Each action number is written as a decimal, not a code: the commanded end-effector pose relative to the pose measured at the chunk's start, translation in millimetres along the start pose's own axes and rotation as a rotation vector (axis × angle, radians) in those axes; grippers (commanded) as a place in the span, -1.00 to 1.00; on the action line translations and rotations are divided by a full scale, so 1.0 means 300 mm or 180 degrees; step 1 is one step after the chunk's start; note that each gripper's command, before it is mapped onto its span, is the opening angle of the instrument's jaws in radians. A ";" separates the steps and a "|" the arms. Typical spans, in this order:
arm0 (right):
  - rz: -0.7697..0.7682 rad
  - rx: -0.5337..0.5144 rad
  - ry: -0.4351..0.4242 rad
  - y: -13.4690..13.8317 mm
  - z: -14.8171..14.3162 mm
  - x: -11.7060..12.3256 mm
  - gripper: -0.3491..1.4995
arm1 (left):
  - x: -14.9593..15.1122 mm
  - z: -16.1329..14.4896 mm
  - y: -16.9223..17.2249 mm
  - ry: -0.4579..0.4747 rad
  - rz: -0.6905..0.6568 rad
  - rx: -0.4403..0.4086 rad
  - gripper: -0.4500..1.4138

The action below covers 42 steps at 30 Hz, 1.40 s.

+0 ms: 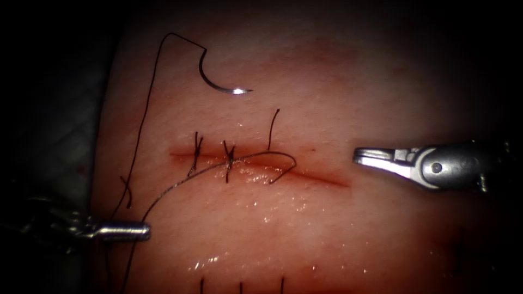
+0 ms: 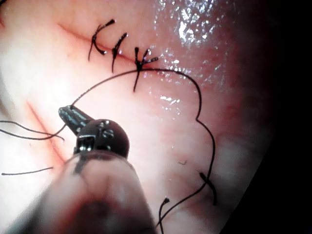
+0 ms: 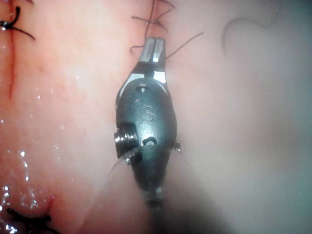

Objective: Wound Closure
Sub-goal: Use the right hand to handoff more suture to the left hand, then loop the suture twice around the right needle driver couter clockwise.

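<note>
Pink, wet tissue (image 1: 338,87) takes up the backdrop, w/ dark surrounds at the edges. Across it runs a horizontal cut (image 1: 321,177), with stitches (image 1: 229,160) already across its left portion and its right end unstitched.

Left tool (image 1: 143,231): jaws together, clamped on the thread (image 1: 180,188). Seen from the left wrist cam, the left tool (image 2: 68,115) pinches the strand right at its tip. From that tip the thread rises up and to the right, arcs over the stitches, then hooks back down into the cut.

Right tool (image 1: 362,157): jaws together, holding nothing, and it sits just off the right end of the cut, tip aimed left along the cut's line. From the right wrist cam, the right tool (image 3: 153,48) also reads as closed and bare.

Needle (image 1: 218,81): lying loose on the tissue, not in it, held by neither tool. It rests above the cut, on the far side from the left tool, well apart from both tips. Its curve opens upward, point toward the right, blunt end at upper left where the thread leaves and loops down past the left tool.

Key relation: needle lies up and to the left of the right tool, up and to the right of the left tool. Neither is plainly closer, though the right tool is the free one.
</note>
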 end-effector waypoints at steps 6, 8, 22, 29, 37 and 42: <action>-0.0069 0.0174 0.0064 -0.0010 0.0272 -0.0062 -1.00 | -0.001 0.003 0.001 0.0044 0.0002 0.0014 -1.00; -0.0101 0.0270 0.0087 -0.0004 0.0356 -0.0096 -1.00 | -0.001 0.003 0.001 0.0064 0.0003 0.0017 -1.00; 0.0176 0.0762 0.0225 -0.0075 0.0532 -0.0279 -1.00 | -0.004 0.006 0.001 0.0134 -0.0272 0.0050 -1.00; 0.0260 0.0862 0.0278 -0.0115 0.0531 -0.0291 -1.00 | -0.013 0.015 0.002 0.0066 -0.0656 0.0084 -1.00; 0.0436 0.0847 0.0498 -0.0143 0.0519 -0.0270 -1.00 | -0.030 0.022 0.009 -0.0126 -0.1183 0.0054 -1.00; 0.0616 0.0794 0.0715 -0.0167 0.0527 -0.0235 -1.00 | -0.037 0.028 0.015 -0.0200 -0.1258 -0.0044 -1.00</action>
